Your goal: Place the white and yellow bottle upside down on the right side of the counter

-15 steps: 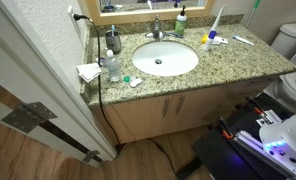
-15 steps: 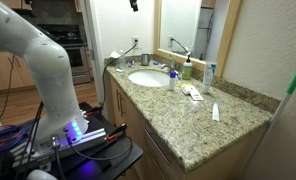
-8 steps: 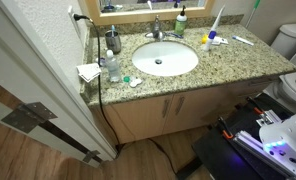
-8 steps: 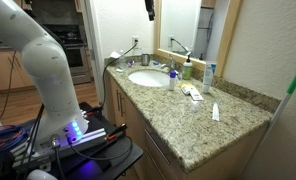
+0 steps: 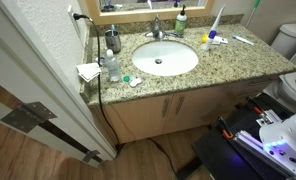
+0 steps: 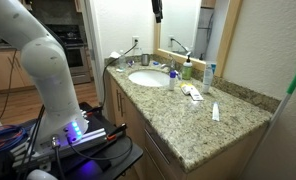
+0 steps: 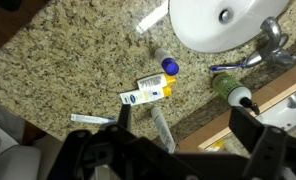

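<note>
the black robotiq gripper (image 7: 183, 118) hangs high over the speckled granite counter (image 7: 68, 60), spread wide and empty, seemingly lining up on the small white and yellow bottle (image 7: 146, 92) lying flat.

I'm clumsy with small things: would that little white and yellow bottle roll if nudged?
Likely not: the bottle seems to lie on its side on the polished counter, but it looks flattish, so it would slide rather than roll. Being small, it is probably light.
</note>
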You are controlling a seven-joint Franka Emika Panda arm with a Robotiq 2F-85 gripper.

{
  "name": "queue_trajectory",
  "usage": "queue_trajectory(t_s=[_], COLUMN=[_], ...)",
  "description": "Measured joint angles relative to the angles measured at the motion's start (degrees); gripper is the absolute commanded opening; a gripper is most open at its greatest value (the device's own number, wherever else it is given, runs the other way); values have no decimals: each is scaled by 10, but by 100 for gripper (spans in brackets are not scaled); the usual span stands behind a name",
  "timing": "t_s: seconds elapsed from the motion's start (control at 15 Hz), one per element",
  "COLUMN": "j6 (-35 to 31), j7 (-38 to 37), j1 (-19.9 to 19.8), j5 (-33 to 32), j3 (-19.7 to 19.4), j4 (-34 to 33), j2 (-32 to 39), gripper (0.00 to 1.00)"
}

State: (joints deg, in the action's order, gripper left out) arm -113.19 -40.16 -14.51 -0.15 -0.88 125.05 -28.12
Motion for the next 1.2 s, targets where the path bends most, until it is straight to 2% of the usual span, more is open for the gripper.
queue_trajectory(t_s=[0.27, 0.6, 0.87, 1.07, 1.2], j6=[-10, -29, -28, -42, -75], j7=[-97, -172, -185, -219, -250], j1=[-11, -11, -9, -6, -6], j5=[-12, 46, 51, -1, -19], j3=[-14, -58, -60, -61, -62], j4=[-7, -64, -80, -76, -71], j2=[75, 195, 211, 223, 252], gripper=[100, 100, 100, 100, 100])
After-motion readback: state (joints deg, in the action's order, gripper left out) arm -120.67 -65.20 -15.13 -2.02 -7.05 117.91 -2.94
